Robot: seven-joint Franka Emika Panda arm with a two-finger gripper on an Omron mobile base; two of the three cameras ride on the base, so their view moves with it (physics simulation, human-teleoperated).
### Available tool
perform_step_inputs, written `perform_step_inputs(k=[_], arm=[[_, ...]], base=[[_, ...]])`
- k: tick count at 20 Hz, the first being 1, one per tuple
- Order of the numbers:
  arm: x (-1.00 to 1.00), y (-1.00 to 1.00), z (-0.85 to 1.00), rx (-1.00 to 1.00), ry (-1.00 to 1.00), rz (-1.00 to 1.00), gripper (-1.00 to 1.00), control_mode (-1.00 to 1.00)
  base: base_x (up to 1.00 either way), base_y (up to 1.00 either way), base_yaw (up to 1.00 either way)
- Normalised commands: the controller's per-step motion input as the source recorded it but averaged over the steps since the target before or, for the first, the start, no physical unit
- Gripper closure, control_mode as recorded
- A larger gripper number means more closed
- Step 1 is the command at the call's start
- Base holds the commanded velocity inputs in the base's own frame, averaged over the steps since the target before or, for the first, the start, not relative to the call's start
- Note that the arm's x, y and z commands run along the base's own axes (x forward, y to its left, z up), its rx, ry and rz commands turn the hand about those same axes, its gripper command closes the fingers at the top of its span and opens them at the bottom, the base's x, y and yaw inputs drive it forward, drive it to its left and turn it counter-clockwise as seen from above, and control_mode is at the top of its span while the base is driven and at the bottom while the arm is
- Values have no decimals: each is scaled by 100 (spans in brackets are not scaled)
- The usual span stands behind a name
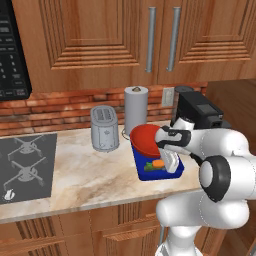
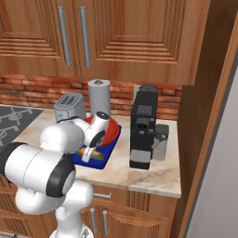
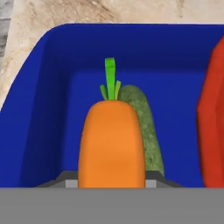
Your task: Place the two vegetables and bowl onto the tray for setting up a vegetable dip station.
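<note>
The blue tray (image 1: 150,174) lies on the counter with the red bowl (image 1: 145,139) resting in its far end. My gripper (image 1: 170,163) reaches down into the tray's near end, shut on the orange carrot (image 3: 111,144), whose green top points away from the hand. The grey fingertips (image 3: 65,182) flank the carrot's thick end. Just behind and right of the carrot, the dark green cucumber (image 3: 146,131) rests on the tray floor (image 3: 48,87). The bowl's red side (image 3: 212,118) stands close on the right. From the right base view, the carrot (image 2: 90,152) and tray (image 2: 100,160) sit below my wrist.
A toaster (image 1: 104,128) and a paper towel roll (image 1: 135,109) stand behind the tray to the left. A black coffee machine (image 1: 200,112) stands close on the right. The grey stovetop (image 1: 25,167) is far left. The counter's front edge runs just before the tray.
</note>
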Motion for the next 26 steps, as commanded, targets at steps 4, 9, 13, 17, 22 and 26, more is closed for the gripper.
perform_step_inputs(k=[4, 9, 13, 17, 22, 26], arm=[[7, 6, -18, 0, 0, 0, 100, -100], [-2, 6, -18, 0, 0, 0, 100, -100], [-7, 7, -16, 0, 0, 0, 100, -100], [-12, 7, -14, 1, 0, 0, 100, -100], [-14, 6, -13, 1, 0, 0, 100, -100], [-17, 6, -11, 2, -1, 0, 100, -100]], base=[[0, 0, 0], [0, 0, 0], [0, 0, 0], [0, 0, 0], [0, 0, 0], [0, 0, 0]])
